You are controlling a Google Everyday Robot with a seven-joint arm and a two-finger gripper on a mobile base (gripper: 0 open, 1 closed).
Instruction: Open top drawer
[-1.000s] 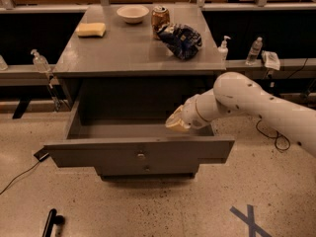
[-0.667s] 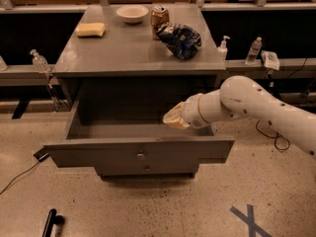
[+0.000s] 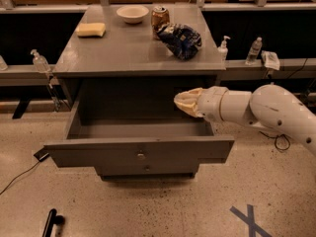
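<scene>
The top drawer is a wide grey drawer with a flat front and a small round centre knob. It stands pulled far out from the grey cabinet, and its inside looks empty. My gripper is at the end of the white arm that comes in from the right. It hangs over the drawer's right rear part, above the opening and clear of the front panel, touching nothing.
On the cabinet top are a yellow sponge, a white bowl, a can and a dark chip bag. A lower drawer knob shows beneath. Bottles stand on side ledges. A cable lies on the floor at left.
My gripper has risen and drawn back a little from the drawer's front edge toward the cabinet. The drawer stays pulled out.
</scene>
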